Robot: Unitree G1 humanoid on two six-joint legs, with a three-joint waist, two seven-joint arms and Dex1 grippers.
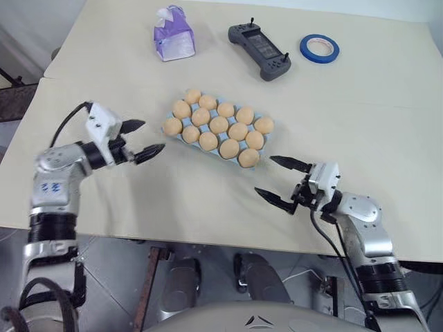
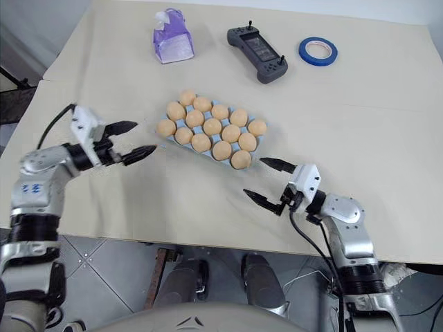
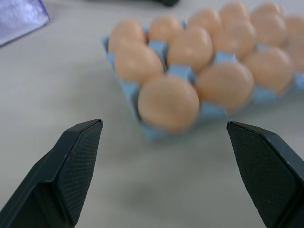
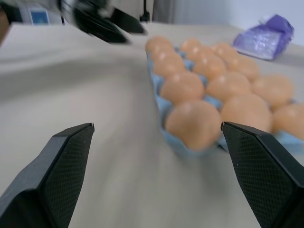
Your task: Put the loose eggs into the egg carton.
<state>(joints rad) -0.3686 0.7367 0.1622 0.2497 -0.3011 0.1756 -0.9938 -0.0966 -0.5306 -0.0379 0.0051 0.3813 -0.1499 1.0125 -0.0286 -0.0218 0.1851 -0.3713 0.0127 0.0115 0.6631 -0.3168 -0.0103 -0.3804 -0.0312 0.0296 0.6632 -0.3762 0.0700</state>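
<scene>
Fifteen eggs [image 1: 219, 125] fill the egg carton [image 1: 174, 115], long axis running diagonally, bare table [image 1: 360, 117] all round, left gripper [image 1: 140, 140] and right gripper [image 1: 282, 181] both spread, empty.

A pale beige table [image 1: 360, 138] carries the light blue egg carton [image 1: 174, 115], every cup filled with tan eggs [image 1: 219, 125]. Beyond the carton lie a purple tissue pack [image 1: 173, 34], a dark handheld controller [image 1: 259, 47] and a blue tape roll [image 1: 319, 48].
</scene>
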